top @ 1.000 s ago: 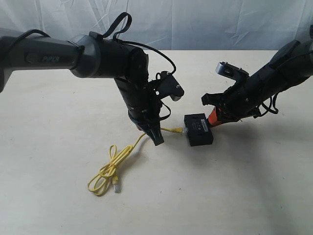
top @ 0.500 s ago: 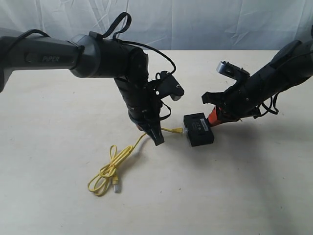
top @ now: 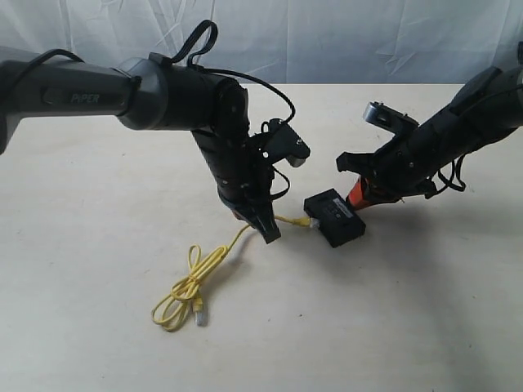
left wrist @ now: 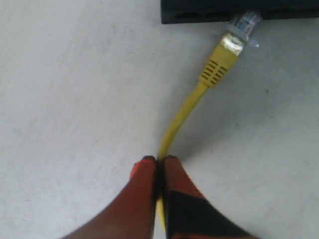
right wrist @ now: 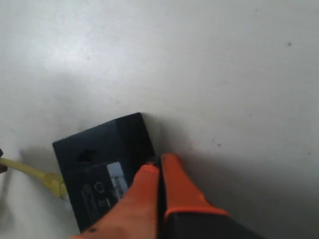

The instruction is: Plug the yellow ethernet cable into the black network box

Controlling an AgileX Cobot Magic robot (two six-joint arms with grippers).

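Observation:
The yellow ethernet cable (top: 216, 257) runs from a loose loop on the table to the black network box (top: 335, 217). My left gripper (top: 272, 233) is shut on the cable (left wrist: 189, 104) a short way behind its clear plug (left wrist: 245, 24). That plug sits at a port in the box's side (left wrist: 199, 10); how deep it is in I cannot tell. My right gripper (right wrist: 159, 163) is shut, with its orange fingertips pressed against the far edge of the box (right wrist: 99, 154), next to the pale label. The right gripper (top: 353, 200) holds nothing.
The cable's free end with its second plug (top: 198, 314) lies by the loop at the front left. A white cloth backdrop (top: 343, 41) hangs behind the pale table (top: 409, 310). Both black arms lean in over the middle.
My left gripper has pushed the cable a little to the right. The box has turned slightly, its near end now farther right. The loop has slid to the right with the cable.

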